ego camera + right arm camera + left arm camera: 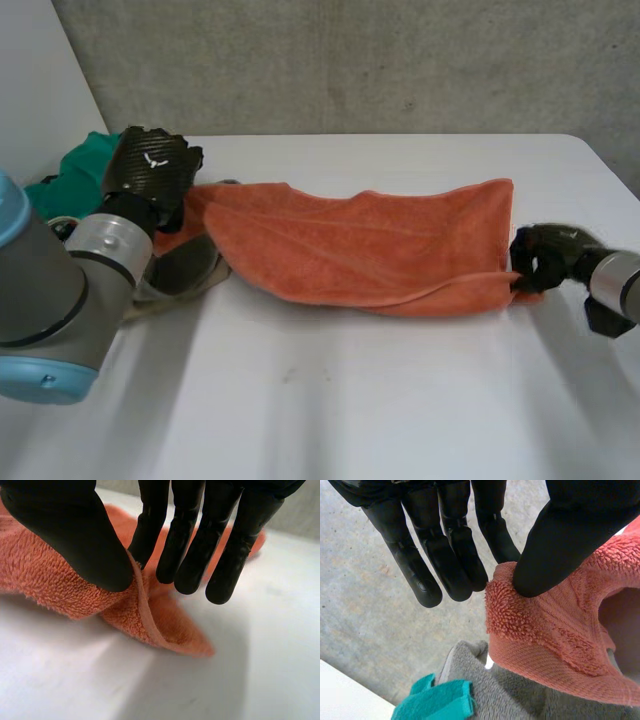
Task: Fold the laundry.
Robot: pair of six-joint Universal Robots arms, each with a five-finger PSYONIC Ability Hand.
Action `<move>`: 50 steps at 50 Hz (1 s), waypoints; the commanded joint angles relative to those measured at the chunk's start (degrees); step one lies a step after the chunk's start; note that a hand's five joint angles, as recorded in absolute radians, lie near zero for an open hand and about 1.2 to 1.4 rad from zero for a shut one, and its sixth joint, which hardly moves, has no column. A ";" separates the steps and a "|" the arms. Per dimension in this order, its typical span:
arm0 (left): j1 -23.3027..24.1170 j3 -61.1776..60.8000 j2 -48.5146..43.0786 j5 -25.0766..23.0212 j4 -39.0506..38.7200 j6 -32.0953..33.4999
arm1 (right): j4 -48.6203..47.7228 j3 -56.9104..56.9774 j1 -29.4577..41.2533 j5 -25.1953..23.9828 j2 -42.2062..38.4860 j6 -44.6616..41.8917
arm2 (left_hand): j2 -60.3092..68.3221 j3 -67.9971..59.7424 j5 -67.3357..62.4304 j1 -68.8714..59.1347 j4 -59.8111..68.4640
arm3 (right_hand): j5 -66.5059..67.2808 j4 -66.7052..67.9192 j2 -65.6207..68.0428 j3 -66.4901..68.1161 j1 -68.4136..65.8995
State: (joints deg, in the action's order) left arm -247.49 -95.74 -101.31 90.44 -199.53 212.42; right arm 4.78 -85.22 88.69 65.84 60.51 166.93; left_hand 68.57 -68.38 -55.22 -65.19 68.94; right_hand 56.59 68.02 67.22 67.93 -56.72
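An orange towel lies stretched across the white table, folded lengthwise. My left hand holds its left end well above the table. In the left wrist view the thumb pinches the towel's corner against the fingers. My right hand is at the towel's right near corner, low on the table. There the thumb and fingers pinch the towel's edge.
A teal cloth lies at the table's back left, and a grey cloth lies under my left hand; both also appear below that hand as teal cloth and grey cloth. A concrete wall stands behind the table.
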 commanded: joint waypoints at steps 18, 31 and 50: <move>-1.86 -1.03 1.39 -2.91 22.71 0.37 | 18.95 -2.06 0.78 2.53 16.50 -34.65 | 11.43 -11.62 -14.78 -14.81 11.06 | 13.41 11.98 12.78 12.07 -23.28; -0.72 8.81 -11.81 1.84 17.77 -0.07 | 17.10 5.94 3.24 10.27 1.45 -31.23 | 11.43 -11.62 -14.78 -14.81 11.06 | 10.81 9.37 10.18 9.47 -20.68; -1.24 10.31 -13.83 2.11 17.33 0.37 | 28.00 7.00 1.14 10.63 0.75 -30.43 | 11.43 -11.62 -14.78 -14.81 11.06 | -20.52 -21.96 -21.15 -21.86 10.66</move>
State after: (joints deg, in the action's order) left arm -248.82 -85.38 -115.06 92.55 -182.20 212.66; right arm 30.47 -77.79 91.25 76.48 62.01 137.06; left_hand 68.57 -68.38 -55.22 -65.19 68.95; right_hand 27.36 36.93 38.22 36.99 -32.57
